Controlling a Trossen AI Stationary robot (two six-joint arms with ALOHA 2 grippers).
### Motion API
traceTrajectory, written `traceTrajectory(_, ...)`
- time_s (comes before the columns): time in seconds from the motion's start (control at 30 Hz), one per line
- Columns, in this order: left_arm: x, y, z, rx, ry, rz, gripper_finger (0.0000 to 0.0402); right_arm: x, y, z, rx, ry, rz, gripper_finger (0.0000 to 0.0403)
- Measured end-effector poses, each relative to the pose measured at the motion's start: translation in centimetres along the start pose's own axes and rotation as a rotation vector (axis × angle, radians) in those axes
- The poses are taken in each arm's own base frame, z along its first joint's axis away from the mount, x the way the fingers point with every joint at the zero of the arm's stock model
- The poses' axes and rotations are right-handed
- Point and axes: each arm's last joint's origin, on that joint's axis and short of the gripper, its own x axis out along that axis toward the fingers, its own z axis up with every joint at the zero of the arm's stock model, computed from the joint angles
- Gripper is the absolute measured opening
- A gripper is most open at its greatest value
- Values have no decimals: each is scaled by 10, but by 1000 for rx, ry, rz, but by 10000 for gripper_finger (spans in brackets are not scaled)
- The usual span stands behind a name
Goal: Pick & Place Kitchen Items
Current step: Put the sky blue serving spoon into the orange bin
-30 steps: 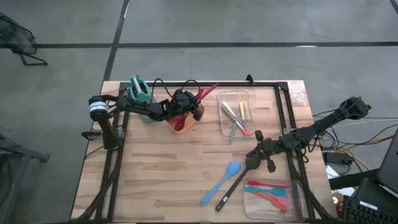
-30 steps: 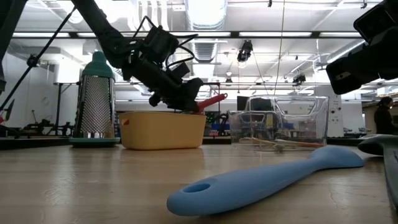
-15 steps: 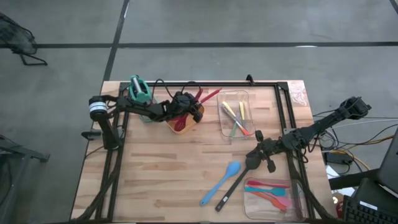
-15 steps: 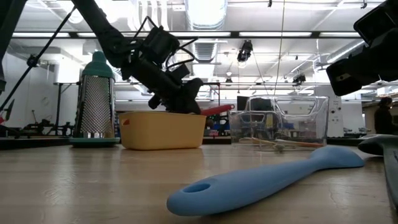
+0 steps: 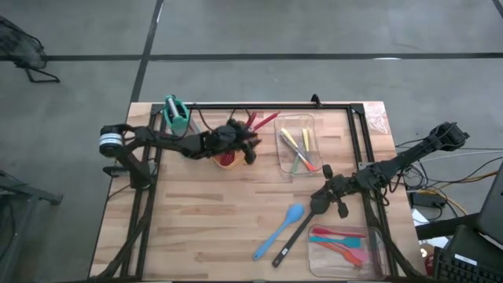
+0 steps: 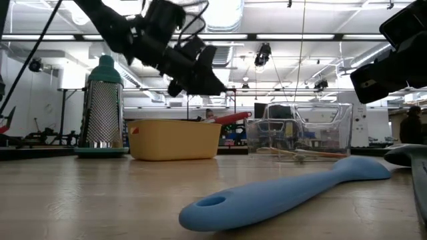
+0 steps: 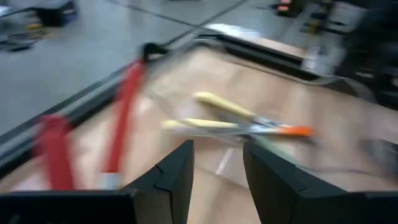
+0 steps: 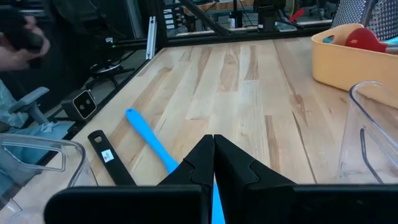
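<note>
Two arms over the wooden table (image 5: 196, 212). Left gripper (image 5: 250, 145) hangs above the orange tub (image 6: 175, 139), fingers (image 7: 176, 177) spread apart, nothing between them. Red spatulas (image 5: 262, 120) lean out of the tub toward 1 o'clock; a red spoon (image 5: 227, 160) lies inside it. Teal-topped grater (image 5: 176, 115) stands at the tub's 10 o'clock. Right gripper (image 5: 316, 206) sits at table centre's 3 o'clock, fingers pressed together, empty. Blue spatula (image 5: 277, 230) and black ladle (image 5: 295, 233) lie side by side at its 7 o'clock. Clear tray (image 5: 296, 144) at 12 o'clock holds yellow and green pieces; second tray (image 5: 343, 244) at 5 o'clock holds red, teal and orange utensils.
</note>
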Motion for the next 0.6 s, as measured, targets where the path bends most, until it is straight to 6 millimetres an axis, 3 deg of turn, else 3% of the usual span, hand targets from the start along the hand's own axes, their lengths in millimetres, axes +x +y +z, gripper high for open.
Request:
traceTrajectory(0.43, -43, -113, -7, 77, -9, -343, 145, 0, 0, 0, 20, -2, 1, 8)
traceTrajectory(0.6, -65, -147, -11, 116, -6, -372, 145, 0, 0, 0, 23, -2, 1, 8)
